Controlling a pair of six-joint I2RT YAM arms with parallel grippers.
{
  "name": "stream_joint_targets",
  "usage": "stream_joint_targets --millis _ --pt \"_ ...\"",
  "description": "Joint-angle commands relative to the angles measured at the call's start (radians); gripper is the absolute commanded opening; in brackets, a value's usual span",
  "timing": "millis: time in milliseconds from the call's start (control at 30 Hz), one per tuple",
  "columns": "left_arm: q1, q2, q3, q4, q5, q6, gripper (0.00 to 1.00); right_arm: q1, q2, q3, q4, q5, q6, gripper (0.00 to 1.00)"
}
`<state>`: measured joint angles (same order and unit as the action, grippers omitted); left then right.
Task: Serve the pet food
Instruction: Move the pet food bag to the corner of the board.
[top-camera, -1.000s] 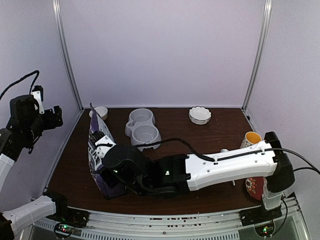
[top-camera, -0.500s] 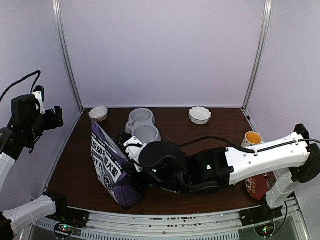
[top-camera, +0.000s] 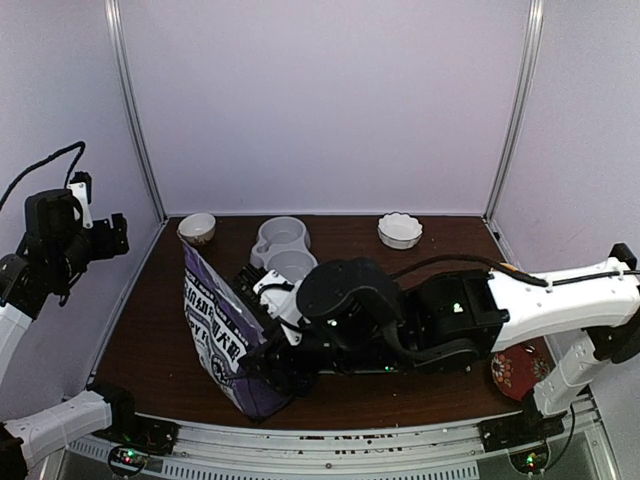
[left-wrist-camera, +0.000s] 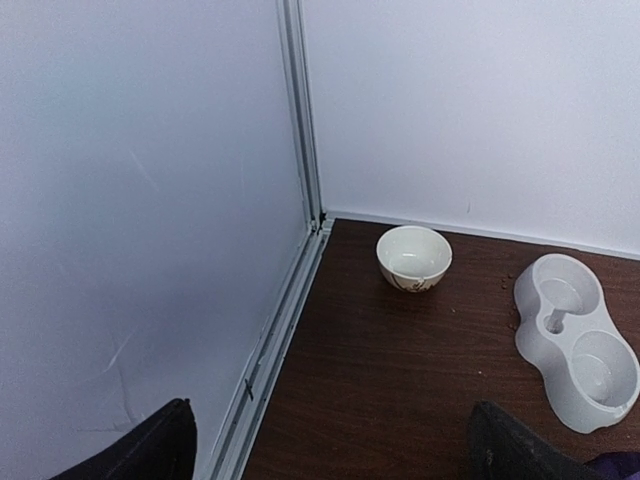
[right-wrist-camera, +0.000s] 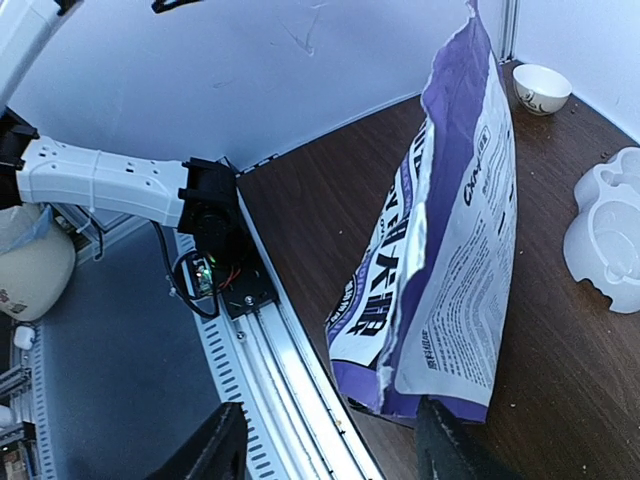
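The purple pet food bag (top-camera: 222, 338) stands upright near the table's front left, its torn top open; the pet food inside is hidden. A few tiny brown specks (left-wrist-camera: 511, 325) lie beside the grey double bowl (left-wrist-camera: 577, 340). My right gripper (right-wrist-camera: 330, 455) is at the near end of the bag's (right-wrist-camera: 450, 240) top with its jaws apart. The right fingertip (right-wrist-camera: 450, 450) sits just by the near corner of the bag's top, the left one off over the rail. My left gripper (left-wrist-camera: 330, 460) hangs open and empty, raised by the left wall.
A small cream bowl (top-camera: 197, 228) stands at the back left and a white scalloped dish (top-camera: 400, 230) at the back right. The double bowl (top-camera: 285, 255) sits behind the bag. A red patterned plate (top-camera: 520, 372) lies at the front right, and the metal rail (right-wrist-camera: 300, 370) runs along the near edge.
The bag went from leaning at the left to standing upright, shifted slightly right. The right gripper's jaws, shut before, have come apart. The left arm has not moved.
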<state>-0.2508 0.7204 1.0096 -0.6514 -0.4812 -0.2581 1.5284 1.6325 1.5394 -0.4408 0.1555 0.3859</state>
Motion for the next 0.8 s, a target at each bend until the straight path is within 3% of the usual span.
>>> stream_joint_targets --millis 0,233,533,767 --pt "0.000 0.006 -0.001 0.048 0.029 0.017 0.97 -0.027 -0.060 0.103 -0.100 -0.068 -0.047 0.63" --pt "-0.001 -0.001 0.000 0.055 0.155 0.021 0.91 -0.141 0.004 0.303 -0.224 -0.173 -0.031 0.68" --pt "-0.002 -0.031 0.055 -0.121 0.623 -0.050 0.77 -0.197 0.251 0.753 -0.464 -0.309 -0.084 0.66" --pt "-0.002 -0.062 0.026 -0.166 0.941 -0.061 0.71 -0.222 0.362 0.812 -0.399 -0.364 -0.069 0.62"
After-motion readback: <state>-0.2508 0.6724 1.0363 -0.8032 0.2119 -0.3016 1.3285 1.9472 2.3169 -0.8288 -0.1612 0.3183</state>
